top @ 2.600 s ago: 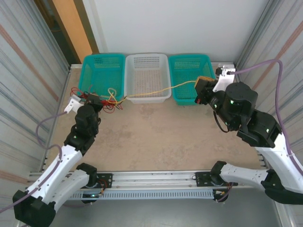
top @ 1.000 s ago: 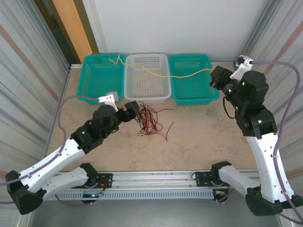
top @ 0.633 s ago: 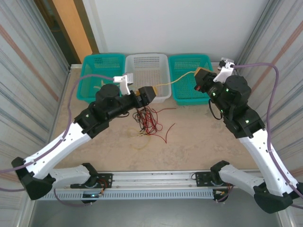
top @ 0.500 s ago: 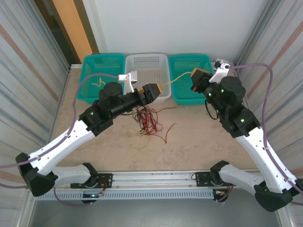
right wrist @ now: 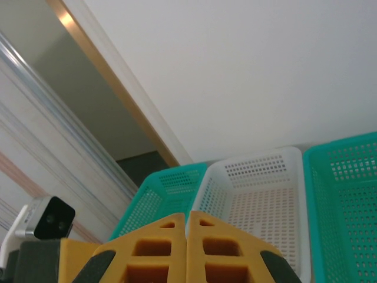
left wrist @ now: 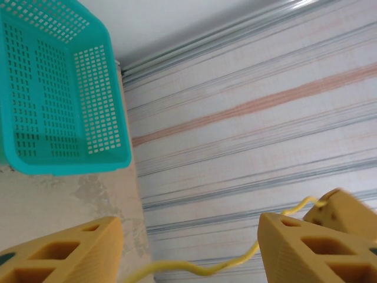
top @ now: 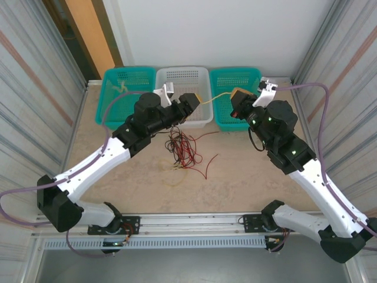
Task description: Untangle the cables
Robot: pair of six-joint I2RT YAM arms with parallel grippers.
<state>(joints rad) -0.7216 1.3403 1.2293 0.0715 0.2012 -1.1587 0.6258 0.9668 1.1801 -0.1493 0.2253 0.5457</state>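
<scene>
Tangle of thin red and black cables lies at the middle of the bench, strands too fine to tell apart. Beyond it, left hand stands wide around a wavy pale yellow cable; right hand is clamped on its end. Perforated plastic baskets line the far edge.

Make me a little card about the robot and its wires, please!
left gripper: open, yellow cable passing between its fingers
right gripper: shut, pinching the yellow cable
yellow cable: spans from one gripper to the other
red cables: tangled pile on the table, nothing holding them
back row: white basket between two teal baskets
</scene>
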